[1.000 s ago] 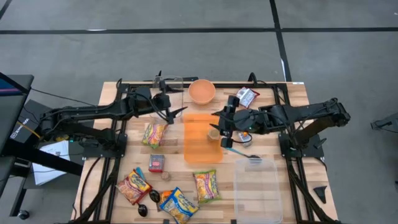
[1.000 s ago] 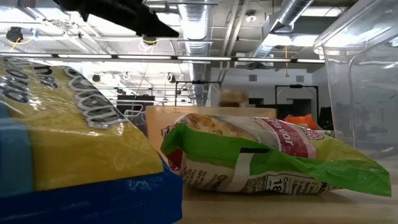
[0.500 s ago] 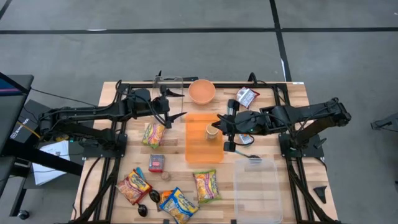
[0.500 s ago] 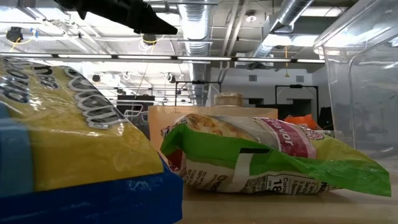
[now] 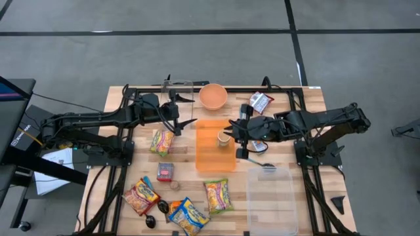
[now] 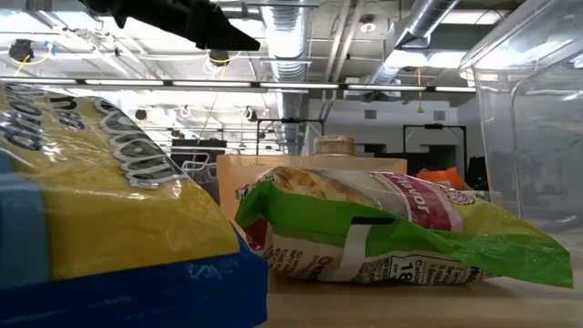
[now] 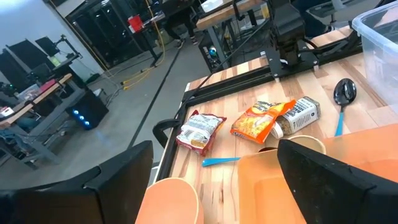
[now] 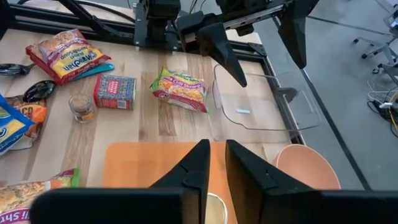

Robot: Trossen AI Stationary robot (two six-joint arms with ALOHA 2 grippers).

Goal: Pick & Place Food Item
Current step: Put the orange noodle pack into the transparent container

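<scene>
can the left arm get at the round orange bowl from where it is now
Probably yes. The round orange bowl sits uncovered near the table's far edge, just beyond the open left claw. The clear plastic lid and the orange tray lie close beside it.

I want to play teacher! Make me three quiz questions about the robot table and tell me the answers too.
1. True or false: the small jar stands on the orange tray.
2. Which gripper has its fingers spread wide: A) the left gripper, B) the right gripper?
3. Fill in: the orange bowl sits at the table's ____ edge, not far from a snack packet.

Key
1. True. It stands upright on the tray, just ahead of the right gripper.
2. A. The right gripper's fingers are nearly together and hold nothing.
3. Back.
</scene>
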